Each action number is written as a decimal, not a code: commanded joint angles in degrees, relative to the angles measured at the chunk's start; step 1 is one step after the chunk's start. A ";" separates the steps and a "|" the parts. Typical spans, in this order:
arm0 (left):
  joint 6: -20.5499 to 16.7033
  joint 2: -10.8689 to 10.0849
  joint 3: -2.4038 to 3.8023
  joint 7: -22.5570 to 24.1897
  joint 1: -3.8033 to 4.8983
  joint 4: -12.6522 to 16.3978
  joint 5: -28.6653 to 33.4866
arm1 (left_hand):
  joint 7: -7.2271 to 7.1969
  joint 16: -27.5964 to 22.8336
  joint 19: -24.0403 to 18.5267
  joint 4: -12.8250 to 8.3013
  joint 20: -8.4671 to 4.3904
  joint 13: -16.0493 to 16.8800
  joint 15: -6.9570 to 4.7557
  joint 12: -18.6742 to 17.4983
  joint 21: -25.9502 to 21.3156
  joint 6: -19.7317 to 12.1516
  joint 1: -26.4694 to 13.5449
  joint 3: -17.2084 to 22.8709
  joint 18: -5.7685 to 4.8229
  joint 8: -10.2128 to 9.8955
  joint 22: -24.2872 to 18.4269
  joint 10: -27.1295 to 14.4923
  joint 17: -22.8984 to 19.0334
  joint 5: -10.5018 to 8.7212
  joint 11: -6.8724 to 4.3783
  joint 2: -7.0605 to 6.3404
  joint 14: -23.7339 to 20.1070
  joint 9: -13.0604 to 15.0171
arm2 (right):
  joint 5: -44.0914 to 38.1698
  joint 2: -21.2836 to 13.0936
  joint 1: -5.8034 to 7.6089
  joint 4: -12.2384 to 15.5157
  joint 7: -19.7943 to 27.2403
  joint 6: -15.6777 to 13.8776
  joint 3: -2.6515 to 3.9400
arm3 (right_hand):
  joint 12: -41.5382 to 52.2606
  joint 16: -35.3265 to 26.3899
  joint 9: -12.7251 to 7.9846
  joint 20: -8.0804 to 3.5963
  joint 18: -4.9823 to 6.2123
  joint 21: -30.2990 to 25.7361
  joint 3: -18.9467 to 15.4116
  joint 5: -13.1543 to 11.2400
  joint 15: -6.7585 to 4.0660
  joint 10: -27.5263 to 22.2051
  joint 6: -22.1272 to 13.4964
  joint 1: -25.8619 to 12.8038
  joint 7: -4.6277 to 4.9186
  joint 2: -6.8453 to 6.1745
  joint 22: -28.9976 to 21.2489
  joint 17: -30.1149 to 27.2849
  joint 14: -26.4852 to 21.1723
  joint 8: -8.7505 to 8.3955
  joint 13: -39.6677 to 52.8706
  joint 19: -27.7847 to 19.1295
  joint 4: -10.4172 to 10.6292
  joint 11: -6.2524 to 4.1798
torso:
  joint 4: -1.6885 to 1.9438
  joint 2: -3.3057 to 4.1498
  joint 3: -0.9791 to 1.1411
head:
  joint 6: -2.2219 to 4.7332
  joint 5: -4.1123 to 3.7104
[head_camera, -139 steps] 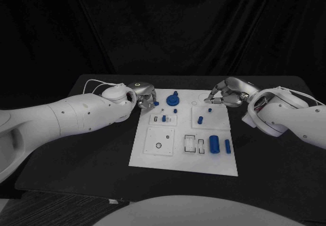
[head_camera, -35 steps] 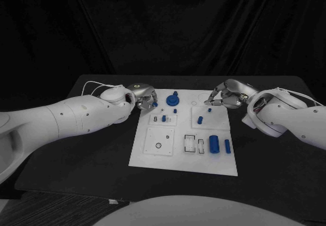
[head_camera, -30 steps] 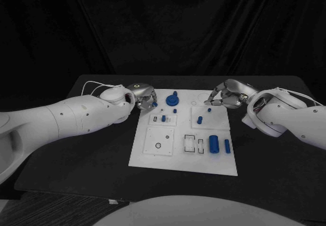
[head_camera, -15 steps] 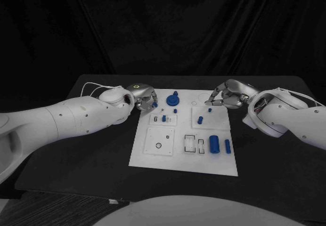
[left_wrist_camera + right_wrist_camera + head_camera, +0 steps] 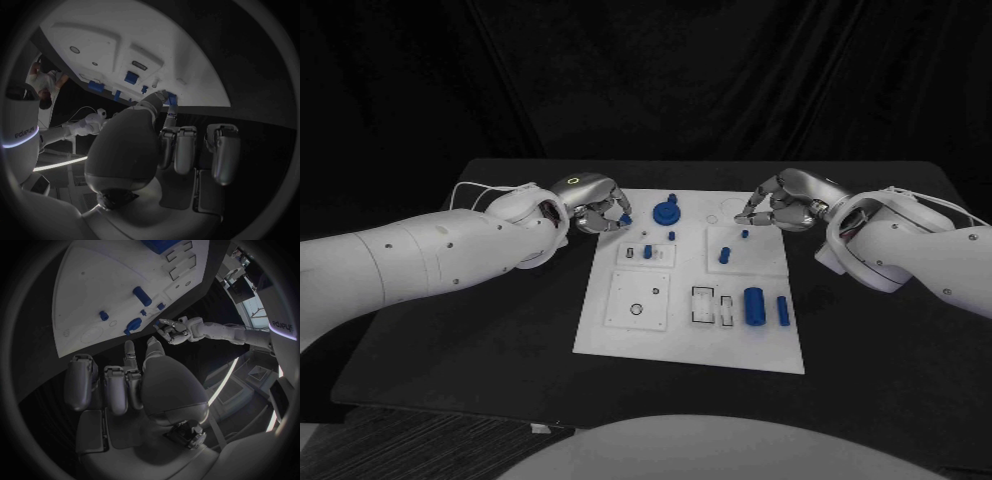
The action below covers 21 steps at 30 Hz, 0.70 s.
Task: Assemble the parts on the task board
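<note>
Overhead, the white board [image 5: 692, 300] lies mid-frame on the black table [image 5: 488, 330], a flat matte plate with raised square panels and cut slots. The left hand [image 5: 596, 205] sits at the board's upper left corner and the right hand [image 5: 776, 208] at its upper right edge, both silver and glossy on smooth white arms. From there the left hand's grasp is hard to read; its wrist view settles it, showing a small blue part [image 5: 171, 100] pinched at a fingertip right at the board's edge, with the other fingers [image 5: 181, 150] curled down side by side. The right wrist view shows the right hand with thumb and index finger reaching out, tips close together and nothing in them, just off the board's edge, and beyond it the left hand across the board. Other blue parts show best from overhead: a round gear-like disc [image 5: 668, 213] near the top centre, a slanted peg [image 5: 726, 255] on the upper right panel, and a thick cylinder [image 5: 756, 306] beside a thin bar [image 5: 783, 311] at the lower right, next to two empty rectangular slots [image 5: 710, 305].
</note>
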 commanded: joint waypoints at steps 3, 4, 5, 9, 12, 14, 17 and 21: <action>-2.49 -1.85 0.04 4.94 0.67 2.12 8.38 | -0.35 0.59 4.02 -0.05 -0.10 14.47 -0.35 0.14 0.38 3.29 -1.22 1.10 0.54 1.60 14.59 6.46 15.35 -0.44 -0.13 0.77 6.95 1.16 | -0.08 0.18 0.47 0.38 0.17 -1.31 0.05 | -0.82 -1.18 0.79 0.14 1.31 -1.49 -0.04 -0.87 -0.42 6.38 0.48 2.02 0.01 1.79 11.00 7.40 4.70 -0.58 13.28 -0.44 0.75 -0.15 | -0.02 -0.14 0.02 | -0.01 0.22; -2.43 -2.16 0.04 5.31 0.74 2.41 9.84 | -0.35 0.59 4.04 -0.05 -0.10 14.47 -0.35 0.14 0.42 3.29 -1.23 1.10 0.53 1.60 14.61 6.46 15.35 -0.44 -0.13 0.77 6.95 1.16 | -0.08 0.25 0.55 0.41 0.33 -1.42 0.06 | -0.82 -1.19 0.81 0.14 1.31 -1.49 0.05 -0.84 -0.45 6.38 0.60 2.28 -0.05 1.78 11.00 7.37 4.69 -0.54 13.28 -0.45 0.67 -0.20 | -0.01 -0.15 0.03 | -0.01 0.22; -2.15 -2.51 0.04 5.76 0.80 2.74 11.82 | -0.33 0.59 4.03 0.02 -0.10 14.47 -0.35 0.14 0.40 3.21 -1.30 1.06 0.54 1.52 14.60 6.46 15.35 -0.50 -0.13 0.76 6.95 1.13 | -0.08 0.35 0.65 0.46 0.56 -1.58 0.06 | -0.82 -1.17 0.85 0.12 1.32 -1.52 0.15 -0.81 -0.48 6.38 0.75 2.56 -0.11 1.76 11.00 7.42 4.70 -0.49 13.28 -0.45 0.60 -0.24 | -0.02 -0.15 0.02 | -0.01 0.25; 0.11 -3.54 0.03 6.54 0.94 3.87 19.43 | -0.27 0.59 4.00 0.27 -0.09 14.47 -0.34 0.14 0.35 2.97 -1.54 0.93 0.55 1.28 14.59 6.46 15.35 -0.64 -0.09 0.85 6.95 1.05 | -0.08 0.80 1.05 0.62 1.58 -2.36 0.06 | -0.82 -1.15 0.96 -0.04 1.32 -1.51 0.79 -0.41 -0.72 6.38 1.34 4.64 -0.41 1.45 11.02 7.49 4.72 -0.35 13.28 -0.43 -0.35 -0.52 | -0.08 -0.19 -0.01 | -0.01 0.34; 2.75 -4.31 0.03 6.56 0.99 4.97 26.08 | -0.20 0.59 3.91 0.58 -0.08 14.47 -0.30 0.14 0.21 2.72 -1.84 0.70 0.58 1.00 14.54 6.46 15.35 -0.25 -0.03 0.95 6.95 0.96 | -0.10 1.35 1.49 0.78 2.91 -3.57 0.06 | -0.82 -1.10 0.97 -0.21 1.29 -1.45 1.50 1.30 -0.88 6.38 1.58 6.82 -0.55 1.09 11.06 7.61 4.75 -0.43 13.28 -0.39 -1.51 -0.68 | -0.06 -0.22 0.06 | -0.01 0.45; 4.38 -4.73 0.03 6.55 1.00 5.64 29.62 | -0.20 0.59 3.90 0.63 -0.08 14.47 -0.30 0.14 0.19 2.71 -1.88 0.67 0.59 0.98 14.53 6.46 15.35 -0.22 -0.03 1.00 6.95 0.95 | -0.45 1.73 1.80 0.90 3.87 -4.57 0.06 | -0.82 -1.07 0.96 -0.25 1.28 -1.42 1.73 1.80 -0.91 6.38 1.68 7.53 -0.59 0.95 11.07 7.69 4.77 -0.47 13.28 -0.37 -1.88 -0.72 | -0.05 -0.17 0.07 | -0.01 0.50; 7.33 -5.33 0.03 6.87 1.02 6.66 35.23 | -0.17 0.59 3.77 0.83 -0.06 14.47 -0.27 0.14 -0.04 2.58 -2.04 0.56 0.64 0.84 14.46 6.46 15.35 -0.18 0.01 1.20 6.95 0.91 | -1.80 2.55 2.37 1.08 5.47 -6.28 0.06 | -0.82 -1.01 0.89 -0.35 1.26 -1.36 2.58 1.25 -1.03 6.38 1.62 9.93 -0.68 0.44 11.11 7.83 4.80 -0.71 13.28 -0.33 -3.38 -0.83 | -0.04 -0.09 0.00 | -0.01 0.55; 11.60 -5.39 0.02 7.61 1.02 6.80 41.59 | -0.16 0.59 3.66 1.02 -0.04 14.47 -0.23 0.14 -0.21 2.57 -2.16 0.47 0.68 0.79 14.40 6.46 15.35 -0.22 0.03 1.45 6.95 0.91 | -2.78 3.89 2.82 1.09 6.85 -7.50 0.06 | -0.82 -0.96 0.83 -0.46 1.26 -1.43 3.70 -1.62 -1.11 6.38 1.84 11.27 -0.75 0.34 11.10 7.94 4.82 -0.89 13.28 -0.36 -4.01 -0.87 | -0.06 -0.04 -0.03 | -0.01 0.80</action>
